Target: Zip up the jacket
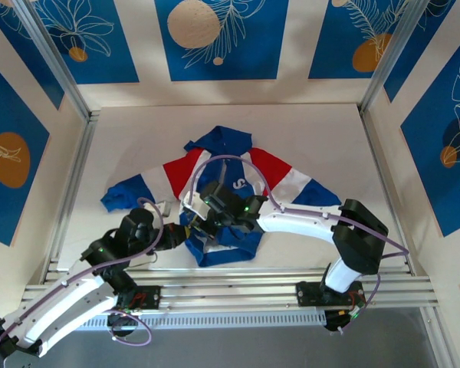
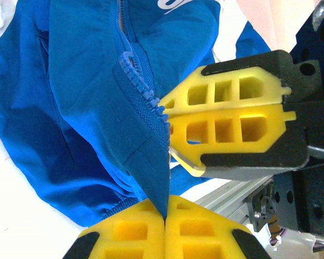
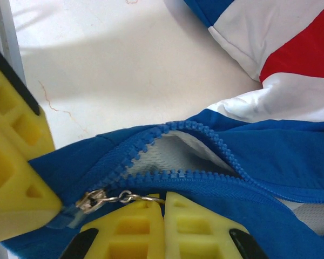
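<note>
The jacket [image 1: 222,172], blue with red and white panels, lies flat mid-table with its hem toward the arms. My left gripper [image 2: 165,213] is shut on the blue fabric at the jacket's bottom corner [image 2: 151,178], beside the zipper teeth [image 2: 146,91]. My right gripper [image 3: 163,200] is shut on the metal pull ring [image 3: 137,198] of the zipper slider [image 3: 90,200], which sits at the hem end. Above the slider the zipper gapes open over white mesh lining [image 3: 167,156]. The two grippers meet at the hem, left gripper [image 1: 178,234] and right gripper [image 1: 198,220] almost touching.
An aluminium rail [image 1: 238,287] runs along the near edge just in front of the hem. Metal posts [image 1: 69,184] and walls with blue panels close in both sides and the back. Bare white table [image 1: 322,138] surrounds the jacket.
</note>
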You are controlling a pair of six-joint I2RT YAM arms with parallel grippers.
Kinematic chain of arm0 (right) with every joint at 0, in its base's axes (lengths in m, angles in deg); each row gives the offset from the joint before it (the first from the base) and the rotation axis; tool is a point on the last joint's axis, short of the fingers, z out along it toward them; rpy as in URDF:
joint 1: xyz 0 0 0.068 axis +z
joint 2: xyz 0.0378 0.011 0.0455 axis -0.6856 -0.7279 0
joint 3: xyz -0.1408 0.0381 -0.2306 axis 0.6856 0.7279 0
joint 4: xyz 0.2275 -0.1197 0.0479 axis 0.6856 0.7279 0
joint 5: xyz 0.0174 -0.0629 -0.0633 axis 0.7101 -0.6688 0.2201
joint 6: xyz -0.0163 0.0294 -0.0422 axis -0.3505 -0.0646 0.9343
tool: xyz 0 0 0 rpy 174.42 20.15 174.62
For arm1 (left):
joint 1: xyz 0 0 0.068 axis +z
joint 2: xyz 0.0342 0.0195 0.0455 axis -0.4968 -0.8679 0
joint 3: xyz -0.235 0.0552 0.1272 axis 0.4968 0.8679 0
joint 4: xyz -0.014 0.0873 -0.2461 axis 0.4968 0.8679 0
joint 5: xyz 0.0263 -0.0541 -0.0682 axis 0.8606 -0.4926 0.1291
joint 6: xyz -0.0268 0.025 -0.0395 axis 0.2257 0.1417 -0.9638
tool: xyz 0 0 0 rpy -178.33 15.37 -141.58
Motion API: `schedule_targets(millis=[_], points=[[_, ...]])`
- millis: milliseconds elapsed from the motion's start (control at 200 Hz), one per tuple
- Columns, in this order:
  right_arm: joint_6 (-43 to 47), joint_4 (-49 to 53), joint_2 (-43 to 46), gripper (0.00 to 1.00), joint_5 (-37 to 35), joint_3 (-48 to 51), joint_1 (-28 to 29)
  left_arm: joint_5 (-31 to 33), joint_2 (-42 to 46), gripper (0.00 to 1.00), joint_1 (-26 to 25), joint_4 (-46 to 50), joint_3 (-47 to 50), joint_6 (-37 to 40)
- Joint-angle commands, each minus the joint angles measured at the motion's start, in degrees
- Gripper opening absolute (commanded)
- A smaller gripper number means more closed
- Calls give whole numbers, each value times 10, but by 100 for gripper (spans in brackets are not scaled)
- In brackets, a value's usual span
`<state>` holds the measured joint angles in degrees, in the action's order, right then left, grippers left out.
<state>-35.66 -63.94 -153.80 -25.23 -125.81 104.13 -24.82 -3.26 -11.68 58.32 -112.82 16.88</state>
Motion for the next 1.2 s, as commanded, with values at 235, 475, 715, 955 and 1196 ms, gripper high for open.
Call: schedule_targets(millis=[235, 475, 715, 955, 1196], points=[[8, -18, -3, 0, -21, 3, -48, -24, 1, 0, -3, 115, -46, 59], [112, -163, 112, 3, 85, 154, -42, -68, -29, 0, 4, 99, -67, 137], [117, -150, 189, 17, 73, 205, -2, -133, -100, 0, 21, 90, -114, 202], [85, -184, 212, 19, 18, 238, 40, -174, -160, 0, 40, 81, -159, 229], [90, -180, 193, 26, -2, 230, 41, -193, -193, 0, 48, 79, -182, 245]])
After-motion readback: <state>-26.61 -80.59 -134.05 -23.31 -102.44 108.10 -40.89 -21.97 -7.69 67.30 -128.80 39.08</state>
